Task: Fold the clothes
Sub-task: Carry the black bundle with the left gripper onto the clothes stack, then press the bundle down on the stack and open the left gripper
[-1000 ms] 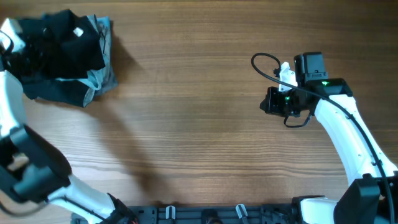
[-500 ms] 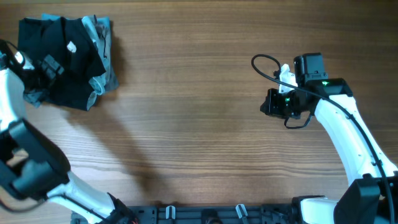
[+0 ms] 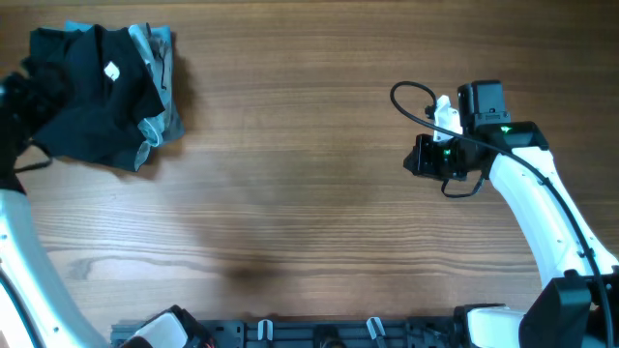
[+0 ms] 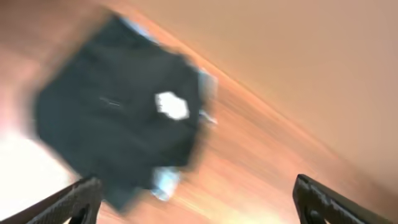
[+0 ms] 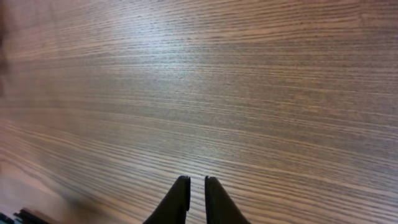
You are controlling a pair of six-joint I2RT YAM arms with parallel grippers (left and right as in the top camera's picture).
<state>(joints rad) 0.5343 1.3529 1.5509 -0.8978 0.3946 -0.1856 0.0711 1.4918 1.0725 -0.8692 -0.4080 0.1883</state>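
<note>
Left pincer first: it's spread wide, its two black fingertips parked at opposite bottom corners of the left wrist view with nothing between them; so it's gripping nothing. Fair warning, that view is badly smeared. Out ahead of those tips and clear of both lies the dark navy crumpled garment, bunched in a rough heap rather than folded; a small white tag shows on top of it; a bit of pale blue-grey lining peeks out on the side nearest the pincer. From overhead the pincer's dark bulk overlaps the garment's outer edge, but it's well above the cloth, not touching it. All of it sits on the brown wood-grain bench.

Right pincer: fingers pinched down to a narrow slit, nothing in it; it hovers over bare wood grain; the right wrist view shows only planks ahead of the tips. Just behind it, on the wrist, a thin black cable loops out and a little green light glows. The garment is well away from this one, clear across the bench on the other pincer's side.
</note>
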